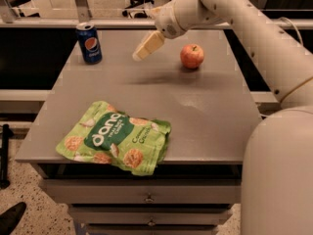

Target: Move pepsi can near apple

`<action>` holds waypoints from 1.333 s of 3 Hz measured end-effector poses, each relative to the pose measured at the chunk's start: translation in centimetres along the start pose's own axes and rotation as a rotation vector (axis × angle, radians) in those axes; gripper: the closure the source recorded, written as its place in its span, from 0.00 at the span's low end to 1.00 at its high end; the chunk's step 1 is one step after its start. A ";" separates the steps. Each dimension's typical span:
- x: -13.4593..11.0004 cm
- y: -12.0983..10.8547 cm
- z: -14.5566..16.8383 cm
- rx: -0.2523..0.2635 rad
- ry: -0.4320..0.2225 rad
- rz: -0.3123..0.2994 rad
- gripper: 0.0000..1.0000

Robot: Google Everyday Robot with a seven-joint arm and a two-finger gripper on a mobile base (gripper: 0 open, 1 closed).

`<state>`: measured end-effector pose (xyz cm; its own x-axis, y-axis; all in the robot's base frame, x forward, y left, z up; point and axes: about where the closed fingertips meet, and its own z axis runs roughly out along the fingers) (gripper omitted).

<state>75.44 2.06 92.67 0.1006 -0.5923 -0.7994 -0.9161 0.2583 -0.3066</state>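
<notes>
The pepsi can (89, 43) stood upright at the far left corner of the grey worktop (210, 111), well apart from the apple (192, 56) near the far right edge. Between them the gripper (139, 54) hung above the surface, its jaws wide open and holding nothing. A green snack bag (113, 137) lay flat by the front left edge. Drawers (149, 195) sat beneath, over a speckled floor (34, 207).
</notes>
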 end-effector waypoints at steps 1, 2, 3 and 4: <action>-1.5 -1.3 4.2 0.012 -0.063 0.069 0.00; -2.9 -1.6 7.6 0.039 -0.100 0.176 0.00; -3.9 -0.6 11.0 0.033 -0.145 0.256 0.00; -4.8 0.8 14.2 -0.004 -0.196 0.302 0.00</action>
<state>79.72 15.99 88.92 -0.1027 -0.3324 -0.9375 -0.9175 0.3958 -0.0398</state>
